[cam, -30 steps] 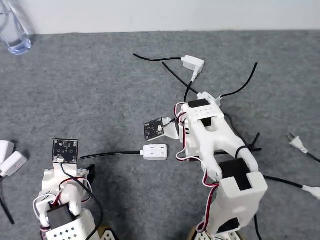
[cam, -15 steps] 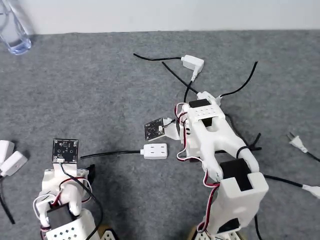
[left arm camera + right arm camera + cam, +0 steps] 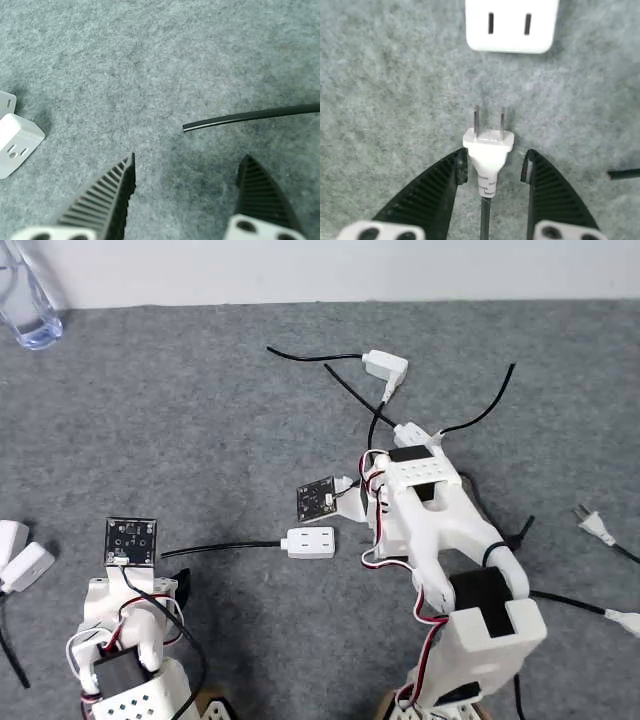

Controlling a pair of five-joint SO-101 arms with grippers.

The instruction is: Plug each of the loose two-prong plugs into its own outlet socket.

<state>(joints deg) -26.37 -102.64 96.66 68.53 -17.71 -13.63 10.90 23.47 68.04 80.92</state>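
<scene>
Plugs and sockets lie scattered over a grey, felt-like worktop (image 3: 200,420). The right tool (image 3: 495,157) is released. Its black ribbed fingers (image 3: 440,190) are spread to either side of a white two-prong plug (image 3: 487,145) that lies flat on the felt. One finger sits against the plug's shoulder and the other stands just apart from it. The plug's metal prongs point at a white socket block (image 3: 510,25) just beyond, whose two slots face up. Prongs and slots are near but apart, so the plug is not yet in. Its black cord (image 3: 484,220) runs back between the fingers.

The left tool (image 3: 189,160) is also released, opened wide above bare felt at the near left and grasping nothing. Past it lies the cut end of a black cable (image 3: 240,117). Off to the left, two white socket cubes (image 3: 15,142) sit side by side.

From above, a white oblong outlet strip (image 3: 310,542) lies near the middle, between the two arms. A white adapter (image 3: 385,365) rests farther off, and another loose white plug (image 3: 597,527) lies near the right edge. In the far left corner stands a clear plastic container (image 3: 25,310); what it holds cannot be told.
</scene>
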